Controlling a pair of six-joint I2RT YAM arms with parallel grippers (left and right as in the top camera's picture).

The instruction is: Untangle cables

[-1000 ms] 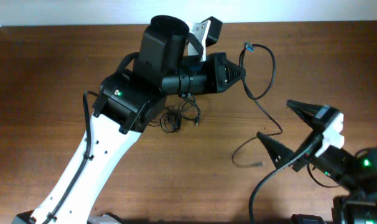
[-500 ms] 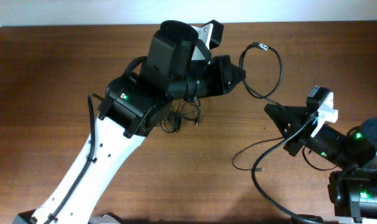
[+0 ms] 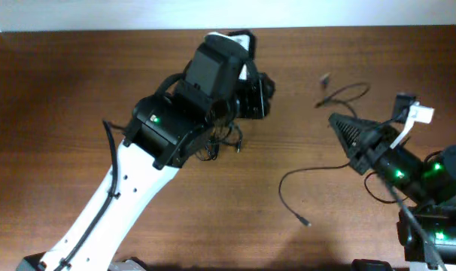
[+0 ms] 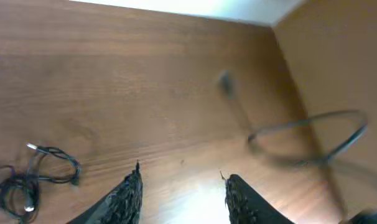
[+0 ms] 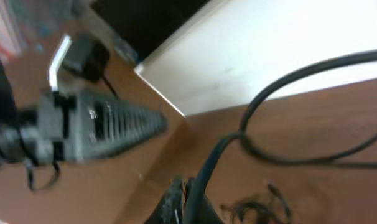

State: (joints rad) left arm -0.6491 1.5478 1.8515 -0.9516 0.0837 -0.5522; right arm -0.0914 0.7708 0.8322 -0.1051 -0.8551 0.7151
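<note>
A small tangle of thin black cables (image 3: pixel 219 143) lies at mid-table, partly under my left arm; it also shows in the left wrist view (image 4: pixel 27 180) and the right wrist view (image 5: pixel 257 208). One longer cable (image 3: pixel 282 184) is stretched away from it to the right, its blurred loop and plug (image 3: pixel 323 78) in the air. My right gripper (image 3: pixel 335 120) (image 5: pixel 183 186) is shut on this cable (image 5: pixel 247 118). Right of the tangle, my left gripper (image 3: pixel 264 96) (image 4: pixel 181 174) stands open over bare wood with nothing between its fingers. The same cable's loop (image 4: pixel 313 137) hangs blurred ahead of it.
The brown table (image 3: pixel 55 90) ends at a white wall along the back edge (image 3: pixel 100 15). My left arm's white and black body (image 3: pixel 160 128) crosses the table's left half. The right arm's base (image 3: pixel 431 181) sits at the right edge.
The left gripper has opened, let go of the long cable and drawn back to the left. The right gripper shut on that cable and pulled it toward the back edge, swinging its loop away.
</note>
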